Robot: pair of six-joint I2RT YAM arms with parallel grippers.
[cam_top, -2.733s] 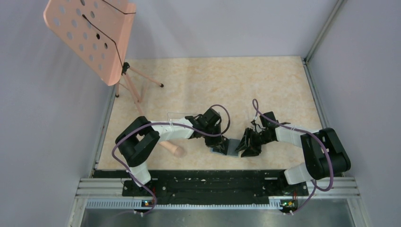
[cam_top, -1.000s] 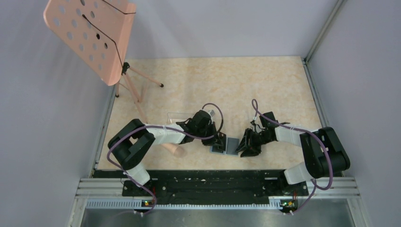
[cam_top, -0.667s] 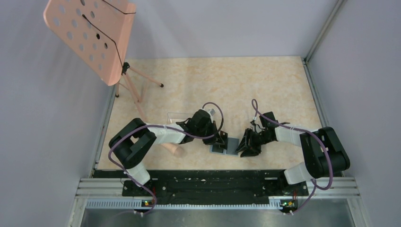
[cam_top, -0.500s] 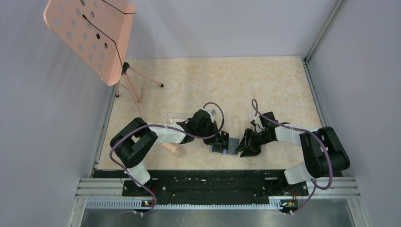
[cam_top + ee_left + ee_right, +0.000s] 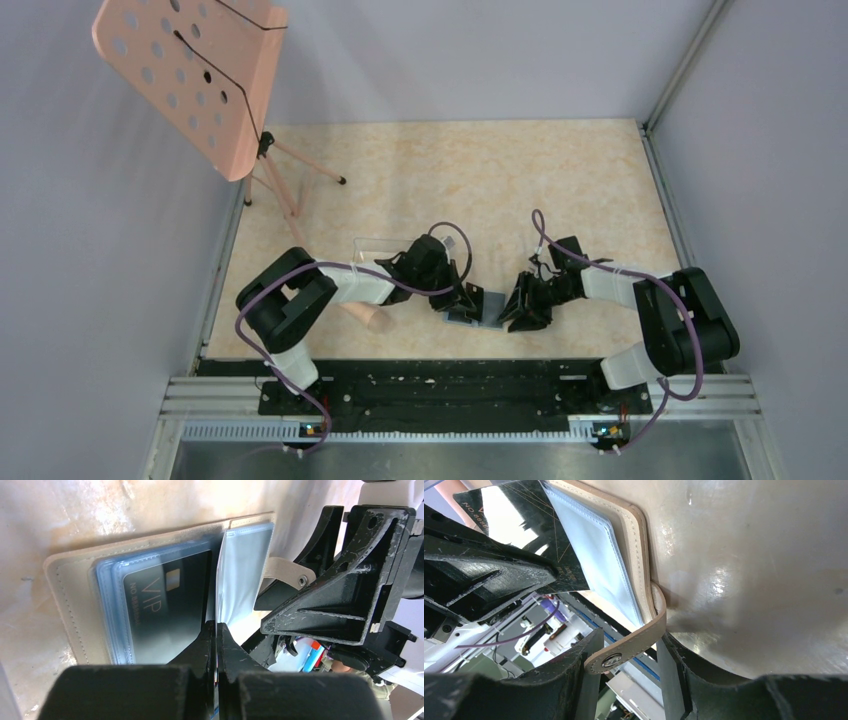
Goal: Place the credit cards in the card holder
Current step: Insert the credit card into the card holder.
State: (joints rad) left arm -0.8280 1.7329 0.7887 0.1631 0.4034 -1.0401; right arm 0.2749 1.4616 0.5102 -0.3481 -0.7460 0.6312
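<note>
Left black-and-white six-joint arm (image 5: 330, 283): elbow folded near base, forearm reaching right, low over table, wrist tipped down. Left black two-finger gripper (image 5: 467, 297): fingers (image 5: 231, 650) pressed together, thin black card (image 5: 524, 535) pinched edge-on between them. Right black-and-white six-joint arm (image 5: 640, 288): elbow out to right, forearm stretched left, low. Right black two-finger gripper (image 5: 513, 306): facing left gripper, tips near but apart. Fingers (image 5: 674, 680) part-way spread, tan snap strap (image 5: 629, 647) spanning gap, touching both.
</note>
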